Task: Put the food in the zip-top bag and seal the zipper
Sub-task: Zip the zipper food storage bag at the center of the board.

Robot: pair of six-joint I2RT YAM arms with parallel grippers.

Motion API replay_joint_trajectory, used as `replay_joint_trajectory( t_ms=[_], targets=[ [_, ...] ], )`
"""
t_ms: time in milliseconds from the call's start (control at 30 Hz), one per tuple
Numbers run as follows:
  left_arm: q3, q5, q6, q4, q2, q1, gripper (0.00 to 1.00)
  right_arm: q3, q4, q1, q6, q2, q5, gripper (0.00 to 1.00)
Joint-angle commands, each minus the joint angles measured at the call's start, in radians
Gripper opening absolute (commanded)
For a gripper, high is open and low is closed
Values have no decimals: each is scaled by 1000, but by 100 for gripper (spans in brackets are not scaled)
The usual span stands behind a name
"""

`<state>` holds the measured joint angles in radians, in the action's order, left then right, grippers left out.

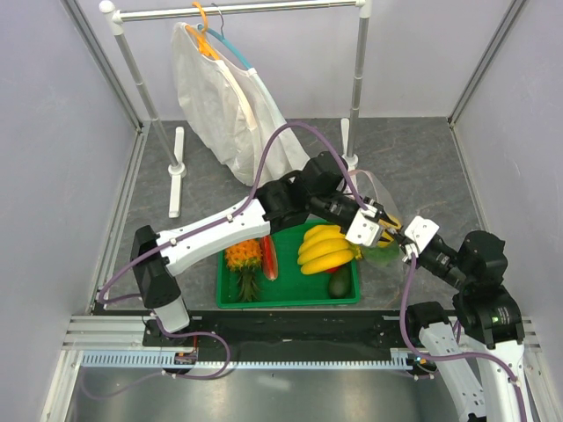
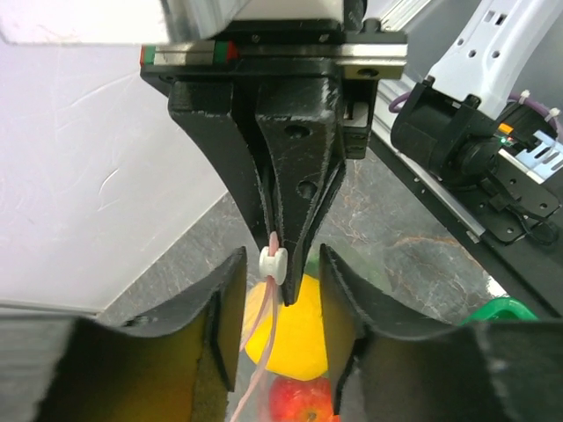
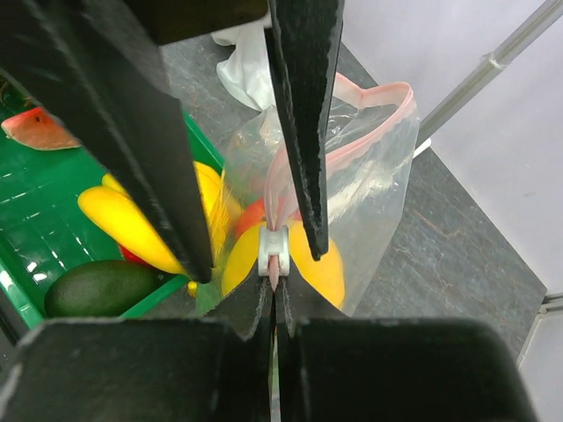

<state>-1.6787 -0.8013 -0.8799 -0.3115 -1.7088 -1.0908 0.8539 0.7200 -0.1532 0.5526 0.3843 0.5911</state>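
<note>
The clear zip-top bag [image 3: 378, 167] hangs between my two grippers, to the right of the green tray. The round yellow fruit [image 3: 327, 268] and red tomato [image 2: 299, 400] are inside it. A bit of green lettuce [image 1: 383, 257] shows at its bottom. The pink zipper [image 3: 369, 101] gapes open at the far end. My right gripper [image 3: 274, 286] is shut on the pink strip just behind the white slider [image 3: 274, 251]. My left gripper [image 2: 281, 255] is open, its fingers on either side of the slider [image 2: 274, 262] with gaps on both sides.
A green tray [image 1: 229, 299] holds a banana bunch [image 1: 325, 249], a pineapple [image 1: 244, 264], an avocado [image 1: 339, 283] and a red slice [image 1: 268, 257]. A white garment [image 1: 224, 105] hangs on a rack at the back. Purple walls enclose the table.
</note>
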Motion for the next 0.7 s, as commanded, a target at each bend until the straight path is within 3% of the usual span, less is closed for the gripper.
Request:
replay_joint_trajectory(
  t_ms=[0,233,333,667],
  targets=[
    [-53,25,-41,12,-28,-9,42,42,-5,0,30,-18,35,0],
    [-59,34,-54,-14,-38,-9,15,45,6,-2,29,-30,26,0],
    [-58,42,-67,-21,-41,8,9,46,7,0,29,-38,22,0],
    [-46,91,-171,-44,-78,106,4,53,30,-2,32,-68,21,0]
  ],
)
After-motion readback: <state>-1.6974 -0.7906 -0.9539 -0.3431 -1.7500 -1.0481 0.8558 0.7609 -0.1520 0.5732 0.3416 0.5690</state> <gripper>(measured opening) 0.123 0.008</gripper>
